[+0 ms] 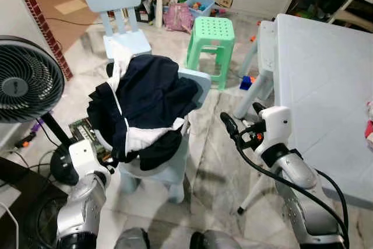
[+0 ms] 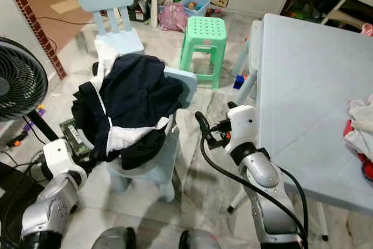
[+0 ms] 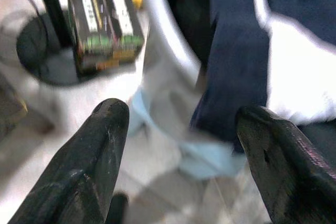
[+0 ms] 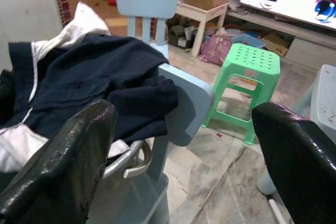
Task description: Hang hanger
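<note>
The task looks to be at its beginning. A dark garment (image 1: 145, 103) with white parts lies in a heap over a small pale blue chair (image 1: 195, 86). From under the cloth the rim and looped handle of a metal pot come out, and I see no hanger; nothing is hung yet.

The right gripper (image 4: 184, 166) is released, fingers wide apart, near the chair and pointing past it towards the green stool, holding nothing. The left gripper (image 3: 181, 150) is also spread and empty, low beside the chair. Grasping, lifting and hanging are all left to do.
</note>
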Robot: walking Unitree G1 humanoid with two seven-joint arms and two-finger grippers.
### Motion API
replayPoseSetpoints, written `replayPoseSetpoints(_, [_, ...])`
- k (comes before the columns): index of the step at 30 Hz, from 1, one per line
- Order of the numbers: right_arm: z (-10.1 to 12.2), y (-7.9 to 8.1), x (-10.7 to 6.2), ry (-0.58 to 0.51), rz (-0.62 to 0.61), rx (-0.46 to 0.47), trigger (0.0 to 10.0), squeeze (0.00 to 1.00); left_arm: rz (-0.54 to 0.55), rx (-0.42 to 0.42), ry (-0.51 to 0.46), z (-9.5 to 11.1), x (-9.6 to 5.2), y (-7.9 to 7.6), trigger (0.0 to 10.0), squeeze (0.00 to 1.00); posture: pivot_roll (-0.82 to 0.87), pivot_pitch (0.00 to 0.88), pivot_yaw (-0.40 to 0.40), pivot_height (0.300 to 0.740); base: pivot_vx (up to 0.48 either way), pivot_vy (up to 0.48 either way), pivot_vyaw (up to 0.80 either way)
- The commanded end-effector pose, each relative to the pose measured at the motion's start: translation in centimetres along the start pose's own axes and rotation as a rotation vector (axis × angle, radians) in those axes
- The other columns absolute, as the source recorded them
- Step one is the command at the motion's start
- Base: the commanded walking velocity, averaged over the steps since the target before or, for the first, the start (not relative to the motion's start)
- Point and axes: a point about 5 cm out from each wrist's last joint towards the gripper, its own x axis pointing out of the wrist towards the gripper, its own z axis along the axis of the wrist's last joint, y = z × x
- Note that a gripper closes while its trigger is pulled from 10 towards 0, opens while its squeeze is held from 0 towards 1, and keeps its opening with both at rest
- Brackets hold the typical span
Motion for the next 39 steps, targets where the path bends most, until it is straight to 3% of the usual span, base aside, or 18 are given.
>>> replayPoseSetpoints(1, [0.8, 0.1, -0.4, -0.006, 0.02, -0.011, 10.0, 0.0, -0.017, -0.021, 0.012, -0.6, 0.0, 0.0, 10.0, 0.0, -0.06, 0.17, -0.135, 0.74, 0.0, 0.0, 0.0])
replayPoseSetpoints(6, [1.1, -0.5, -1.5, 0.014, 0.008, -0.039, 10.0, 0.0, -0.055, -0.013, 0.013, -1.0, 0.5, -0.4, 10.0, 0.0, -0.11, 0.195, -0.151, 0.74, 0.0, 0.0, 0.0])
replayPoseSetpoints(16, [1.1, 0.0, -2.2, 0.045, 0.016, -0.045, 10.0, 0.0, -0.078, 0.012, -0.105, 1.4, 1.8, -0.7, 10.0, 0.0, -0.13, 0.208, -0.158, 0.74, 0.0, 0.0, 0.0])
replayPoseSetpoints(17, [1.2, 0.4, -2.2, 0.046, 0.038, -0.053, 10.0, 0.0, -0.092, 0.005, -0.122, 1.6, 2.3, -1.0, 4.9, 0.0, -0.14, 0.203, -0.16, 0.74, 0.0, 0.0, 0.0])
replayPoseSetpoints(18, [1.2, 0.5, -2.2, 0.046, 0.045, -0.055, 10.0, 0.0, -0.097, -0.001, -0.125, 1.6, 2.3, -1.1, 4.9, 0.0, -0.14, 0.203, -0.16, 0.74, 0.0, 0.0, 0.0])
replayPoseSetpoints(19, [1.2, 0.6, -2.2, 0.047, 0.058, -0.06, 10.0, 0.0, -0.107, -0.004, -0.128, 1.6, 2.4, -1.3, 0.5, 0.0, -0.14, 0.199, -0.161, 0.74, 0.0, 0.0, 0.0])
replayPoseSetpoints(20, [1.3, 0.8, -2.2, 0.054, 0.085, -0.06, 10.0, 0.0, -0.122, 0.01, -0.124, 1.5, 2.6, -1.7, 0.0, 0.0, -0.14, 0.198, -0.161, 0.74, 0.0, 0.0, 0.0])
replayPoseSetpoints(33, [1.3, 0.8, -2.1, 0.069, 0.125, -0.059, 10.0, 0.0, -0.157, 0.041, -0.159, 1.3, 3.3, -2.6, 0.0, 0.0, -0.14, 0.18, -0.153, 0.74, 0.0, 0.0, 0.0])
replayPoseSetpoints(39, [1.3, 1.0, -1.6, 0.058, 0.129, -0.062, 10.0, 0.0, -0.142, 0.108, -0.204, 2.1, 3.3, -2.5, 0.0, 0.0, -0.12, 0.172, -0.151, 0.74, 0.0, 0.0, 0.0])
